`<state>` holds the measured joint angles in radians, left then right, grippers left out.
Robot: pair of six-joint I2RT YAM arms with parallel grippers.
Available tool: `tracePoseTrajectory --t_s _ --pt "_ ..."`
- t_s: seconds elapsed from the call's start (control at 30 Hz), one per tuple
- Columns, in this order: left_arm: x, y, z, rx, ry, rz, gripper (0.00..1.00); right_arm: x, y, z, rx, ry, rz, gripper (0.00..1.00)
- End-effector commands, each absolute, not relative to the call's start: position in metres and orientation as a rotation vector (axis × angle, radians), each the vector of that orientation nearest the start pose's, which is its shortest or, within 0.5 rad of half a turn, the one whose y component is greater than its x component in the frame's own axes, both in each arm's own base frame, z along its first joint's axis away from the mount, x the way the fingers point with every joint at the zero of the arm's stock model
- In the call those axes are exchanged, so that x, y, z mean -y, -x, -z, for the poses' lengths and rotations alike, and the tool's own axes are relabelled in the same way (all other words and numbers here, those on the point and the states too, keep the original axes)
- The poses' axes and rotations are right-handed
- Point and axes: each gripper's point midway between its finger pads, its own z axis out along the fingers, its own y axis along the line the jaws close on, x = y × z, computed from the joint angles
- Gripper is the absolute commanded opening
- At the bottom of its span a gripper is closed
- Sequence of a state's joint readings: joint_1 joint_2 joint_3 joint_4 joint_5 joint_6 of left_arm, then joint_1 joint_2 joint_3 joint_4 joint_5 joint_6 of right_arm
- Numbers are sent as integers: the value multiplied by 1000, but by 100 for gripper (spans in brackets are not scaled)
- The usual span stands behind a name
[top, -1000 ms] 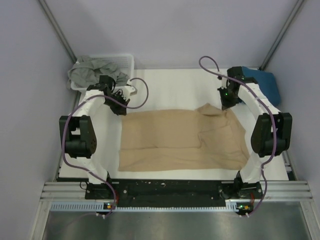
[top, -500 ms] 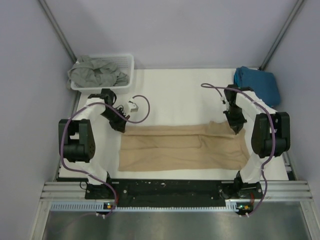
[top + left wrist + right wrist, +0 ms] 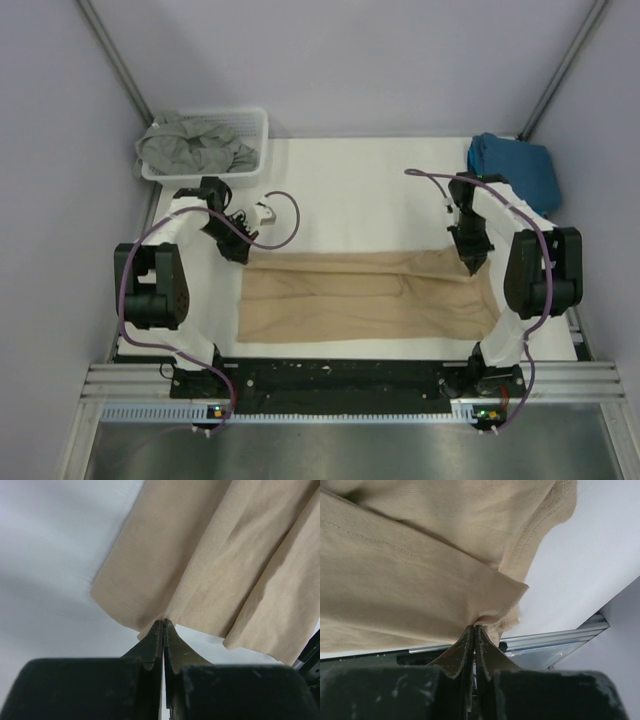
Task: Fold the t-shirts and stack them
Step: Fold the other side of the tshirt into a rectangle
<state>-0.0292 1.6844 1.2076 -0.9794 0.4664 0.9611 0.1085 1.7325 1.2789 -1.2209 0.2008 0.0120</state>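
Left gripper point(image 3: 163, 625) and right gripper point(image 3: 472, 627) each pinch a far corner of the tan t-shirt point(image 3: 365, 298).
The shirt lies as a flat band at 6 o'clock on the table, with the teal t-shirt point(image 3: 515, 170) at 1 o'clock and the grey-green t-shirt point(image 3: 190, 145) at 11. Each gripper holds only a sliver of hem, so an uneven pull could slip a corner free and skew the fold.
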Motion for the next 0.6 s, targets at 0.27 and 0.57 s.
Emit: tracePoseTrajectory --t_s 0.27,0.57 --pt "50 -276 -63 -2464 -1434 527 0 15 -248 -75 -3272 185 462 0" --pt "49 -266 -63 -2482 -1454 528 0 22 -248 -67 -3318 206 534 0"
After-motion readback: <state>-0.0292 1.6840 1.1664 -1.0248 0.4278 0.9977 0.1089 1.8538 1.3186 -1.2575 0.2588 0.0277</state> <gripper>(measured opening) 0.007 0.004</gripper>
